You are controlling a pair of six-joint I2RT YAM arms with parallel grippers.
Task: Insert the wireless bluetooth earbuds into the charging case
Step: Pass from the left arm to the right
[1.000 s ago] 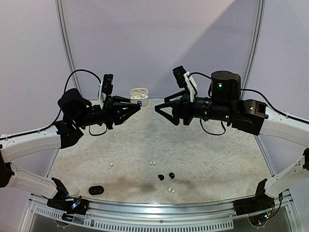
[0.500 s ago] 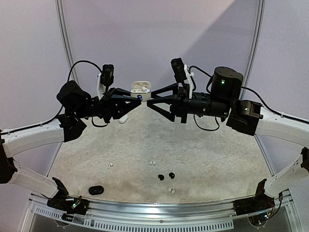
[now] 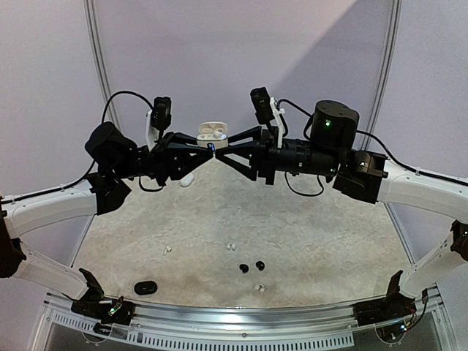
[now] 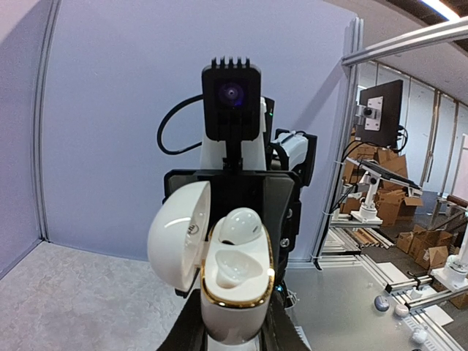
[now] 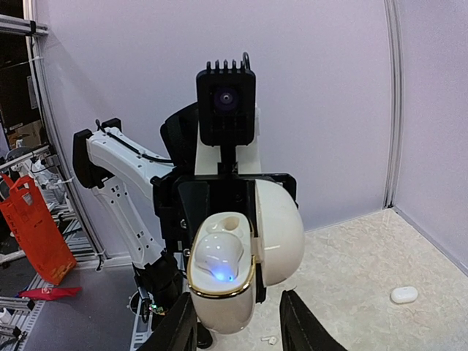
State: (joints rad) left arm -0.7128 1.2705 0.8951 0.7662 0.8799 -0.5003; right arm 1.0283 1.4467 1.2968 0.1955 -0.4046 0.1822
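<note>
— Above the worktop [image 3: 329,234], both arms meet in mid-air at the middle. Why up there?

— My guess is that a lifted case [image 4: 235,292] faces both wrist cameras at once. Neither arm then has to work down among the loose things.

— Who has it?

— The left end effector [image 3: 208,146] is clamped on its lower body. It holds the case upright with the lid [image 4: 179,238] swung open to one side, so the wells face up.

— And the right end effector [image 5: 235,325]?

— Its fingers stand apart, one on either side of the case's lower end. I cannot tell whether they touch it. No bud shows between them.

— So what is it there for?

— Probably to steady the case or take it over, but that is only a judgement.

— What's inside?

— One white bud [image 4: 241,224] sits in the well farther from the left wrist, and the nearer well [image 4: 232,269] looks empty. A blue light [image 5: 221,276] glows just by that bud.

— And the other buds?

— They are down on the worktop, well apart from the case. Two black buds [image 3: 259,264] lie near each other, with white ones [image 3: 231,246] scattered around them. A black case [image 3: 146,287] lies near the left base, and a second white case [image 5: 404,295] sits toward the back wall.

— Then the job looks only partly done.
</note>
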